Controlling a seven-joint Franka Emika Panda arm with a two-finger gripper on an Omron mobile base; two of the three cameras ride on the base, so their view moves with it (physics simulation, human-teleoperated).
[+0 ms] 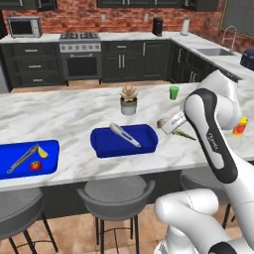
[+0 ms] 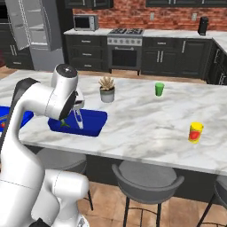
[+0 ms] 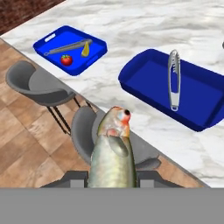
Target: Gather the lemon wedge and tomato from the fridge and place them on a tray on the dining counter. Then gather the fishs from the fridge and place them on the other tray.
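The gripper (image 3: 113, 181) is clenching an olive-tan fish (image 3: 112, 153) by its mid-body, head pointing away from the hand, and carrying it above the dining counter (image 1: 74, 114) edge, near the nearer blue tray (image 3: 153, 81); a slim pair of grey-silver tongs (image 3: 174, 78) is already lying in that tray; the far tray (image 1: 49, 149) is holding the tomato (image 1: 35, 165), the lemon wedge (image 1: 43, 152) and a long silver utensil (image 1: 22, 159); the fish is looking light, smooth and probably slippery, its tapered body liable to slide or pivot between the fingers; a hold across the thickest part behind the head is seeming safest, with a low, gentle release over the tray floor beside the tongs
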